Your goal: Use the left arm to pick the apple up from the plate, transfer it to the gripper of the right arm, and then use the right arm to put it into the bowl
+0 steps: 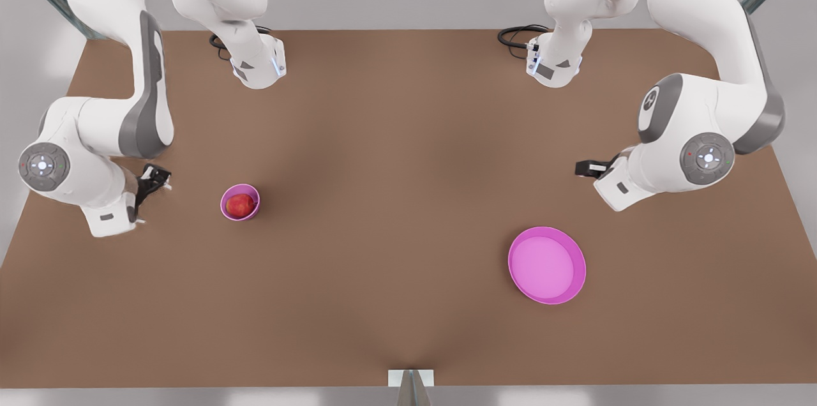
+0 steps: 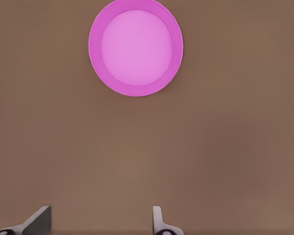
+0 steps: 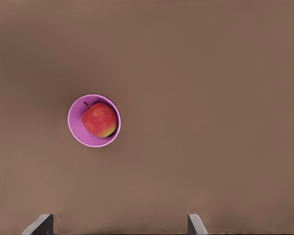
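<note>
Apple (image 1: 240,205) inside bowl (image 1: 230,194) on counter (image 1: 396,170), plate (image 1: 547,265) bare. Left claw (image 2: 100,223) released, above counter near plate. Right claw (image 3: 118,226) released too, near bowl, well apart from apple

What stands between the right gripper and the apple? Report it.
Nothing visible. Bare table separates the open right gripper from the apple, which sits in the bowl, ringed by its wall. The left gripper waits, open, near the plate.
</note>
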Controlling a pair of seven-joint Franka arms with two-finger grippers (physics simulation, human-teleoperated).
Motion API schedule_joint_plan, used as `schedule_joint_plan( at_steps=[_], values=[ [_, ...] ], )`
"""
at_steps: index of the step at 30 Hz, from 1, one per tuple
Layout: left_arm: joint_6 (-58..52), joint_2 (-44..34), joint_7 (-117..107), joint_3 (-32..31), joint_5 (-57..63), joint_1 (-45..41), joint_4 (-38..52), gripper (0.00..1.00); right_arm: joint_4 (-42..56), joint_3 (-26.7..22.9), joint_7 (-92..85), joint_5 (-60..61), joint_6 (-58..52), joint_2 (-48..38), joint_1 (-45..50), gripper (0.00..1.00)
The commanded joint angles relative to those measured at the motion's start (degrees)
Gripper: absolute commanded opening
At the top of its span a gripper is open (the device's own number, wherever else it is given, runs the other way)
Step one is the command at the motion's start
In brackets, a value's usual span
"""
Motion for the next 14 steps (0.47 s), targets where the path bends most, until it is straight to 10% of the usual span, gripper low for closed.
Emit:
schedule_joint_plan(
  at_steps=[1,14],
  values=[
    [-0.09,-0.07,-0.14,-0.03,0.04,-0.02,0.02,1.00,-0.25,-0.03,50.57,1.18,-9.43,-2.79,0.14,1.00],
    [-1.76,-0.07,0.03,0.06,0.04,0.33,0.11,1.00,-3.24,-1.08,53.56,2.85,-10.05,-7.29,0.93,1.00]
  ],
)
